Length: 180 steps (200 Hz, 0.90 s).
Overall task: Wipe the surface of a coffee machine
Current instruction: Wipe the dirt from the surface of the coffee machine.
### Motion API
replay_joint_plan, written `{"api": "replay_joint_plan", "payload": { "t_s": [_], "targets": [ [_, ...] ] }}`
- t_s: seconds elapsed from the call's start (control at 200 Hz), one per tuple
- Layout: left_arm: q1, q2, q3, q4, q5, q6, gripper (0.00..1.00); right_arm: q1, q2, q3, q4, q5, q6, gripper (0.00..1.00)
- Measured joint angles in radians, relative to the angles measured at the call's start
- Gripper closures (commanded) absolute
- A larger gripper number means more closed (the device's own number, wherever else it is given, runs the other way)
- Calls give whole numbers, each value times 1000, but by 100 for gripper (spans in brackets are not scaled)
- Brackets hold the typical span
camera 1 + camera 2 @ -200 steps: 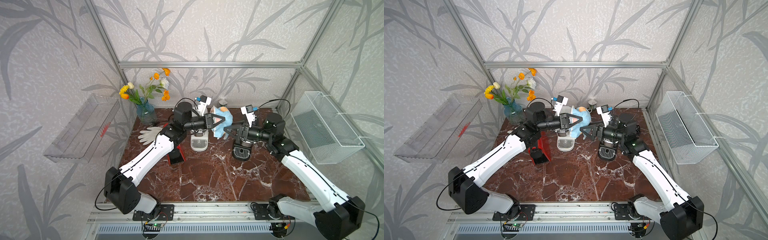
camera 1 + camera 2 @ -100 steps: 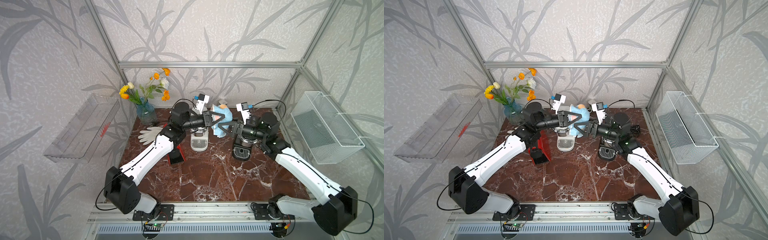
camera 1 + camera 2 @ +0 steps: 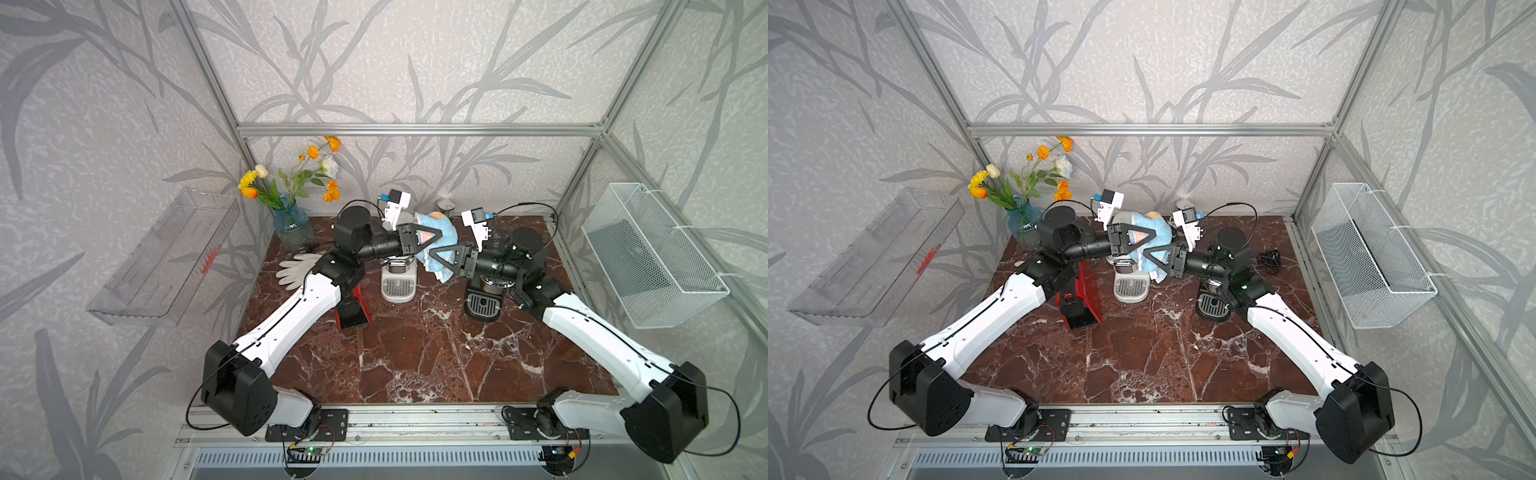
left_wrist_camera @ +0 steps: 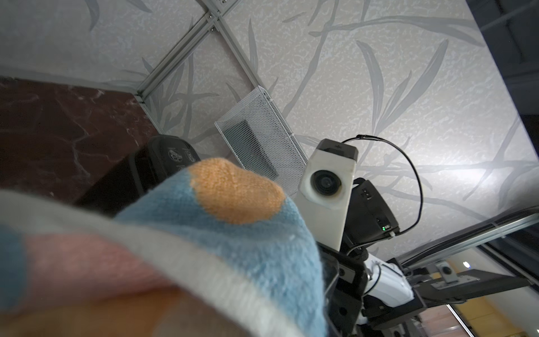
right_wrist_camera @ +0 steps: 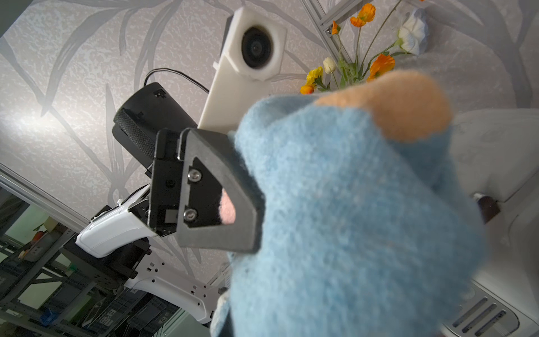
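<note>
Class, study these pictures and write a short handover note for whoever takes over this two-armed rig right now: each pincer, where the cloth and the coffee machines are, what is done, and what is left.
Left pincer: at the cloth; whether it is open or shut cannot be told.
Right pincer: shut on the cloth.
Cloth: up off the table, between both pincers, over the white coffee machine; contact unclear.
The red coffee machine and black coffee machine stand either side of the white one.
Done: cloth picked up.
Left: settle the cloth in one pincer, then wipe the machine's surface.
</note>
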Motion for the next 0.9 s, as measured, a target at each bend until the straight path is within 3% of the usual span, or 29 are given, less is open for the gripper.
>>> {"api": "replay_joint_plan", "payload": {
  "t_s": [0.2, 0.395, 0.7, 0.9],
  "targets": [
    [168, -83, -7, -285, -82, 137, 55, -12, 46, 63, -148, 92, -61, 100],
    [312, -122, -72, -422, -93, 211, 54, 7, 187, 230, -319, 148, -141, 100],
    [356, -122, -79, -612, -214, 395, 55, 148, 451, 553, -626, 295, -335, 100],
    [361, -158, -109, -649, -327, 493, 54, 209, 628, 808, -844, 496, -466, 100]
  ]
}}
